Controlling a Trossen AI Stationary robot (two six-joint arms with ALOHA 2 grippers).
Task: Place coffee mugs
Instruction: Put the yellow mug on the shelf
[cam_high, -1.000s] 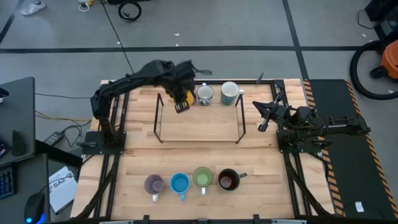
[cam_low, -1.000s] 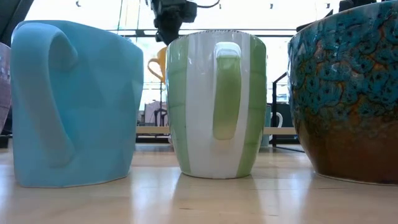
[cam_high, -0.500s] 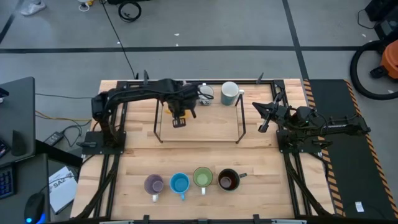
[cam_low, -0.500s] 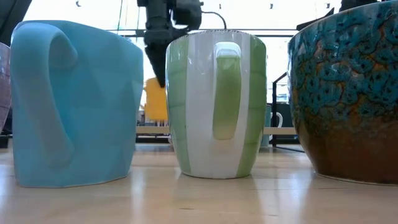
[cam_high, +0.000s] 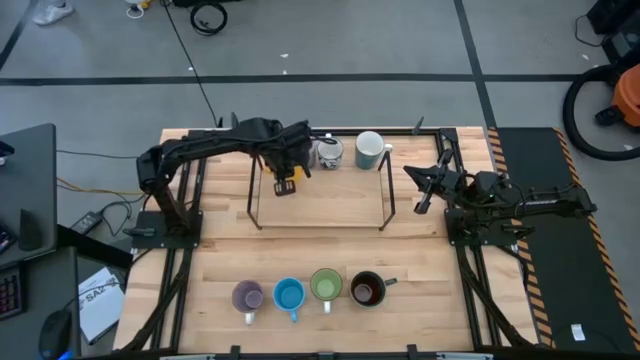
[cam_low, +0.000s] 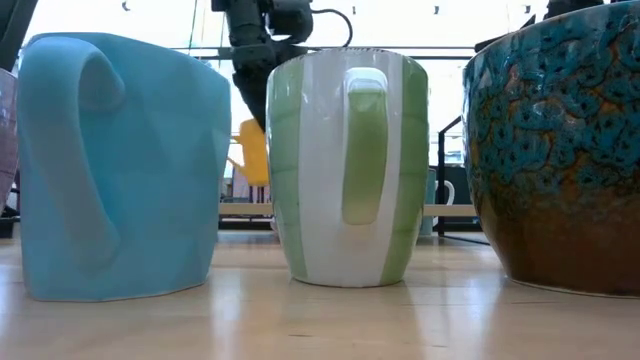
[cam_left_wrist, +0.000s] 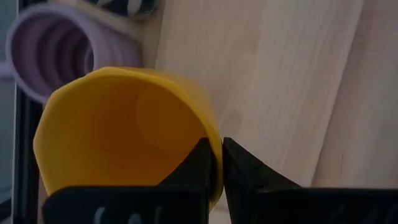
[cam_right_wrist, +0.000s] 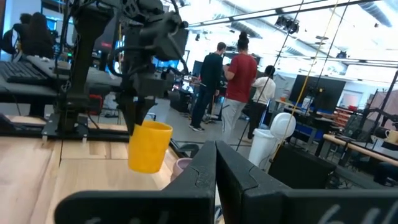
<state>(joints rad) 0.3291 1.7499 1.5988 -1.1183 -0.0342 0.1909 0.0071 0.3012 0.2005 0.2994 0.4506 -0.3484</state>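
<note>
My left gripper (cam_high: 284, 172) is out over the black wire rack (cam_high: 385, 200) at the far side, shut on the orange mug (cam_left_wrist: 124, 130), which also shows in the low view (cam_low: 252, 152) and the right wrist view (cam_right_wrist: 149, 146). The purple mug (cam_left_wrist: 56, 50) stands just beyond it. Beside them stand the white patterned mug (cam_high: 329, 152) and the pale white-blue mug (cam_high: 369, 148). Near the front edge, the lavender (cam_high: 247, 296), bright blue (cam_high: 289, 294), green (cam_high: 325, 286) and dark mugs (cam_high: 366, 289) stand in a row. My right gripper (cam_high: 418, 188) waits shut at the right. My left gripper pinches the orange mug's wall at the rim (cam_left_wrist: 216, 140), one finger (cam_left_wrist: 199, 165) inside the cup and the other (cam_left_wrist: 242, 177) outside. The fingers come from above, pointing down. The mug hangs below them, lifted clear of the table and slightly tilted.
The wire rack's uprights (cam_high: 255, 190) stand on either side of the held mug's spot. Bare wood lies between the rack and the near row of mugs. People stand in the room beyond the table (cam_right_wrist: 239, 87).
My left gripper has come down with the orange mug and shifted a little toward the near edge, turning as it went. The mug now hangs lower, above the rack's wooden shelf, and has stayed in the hold.
</note>
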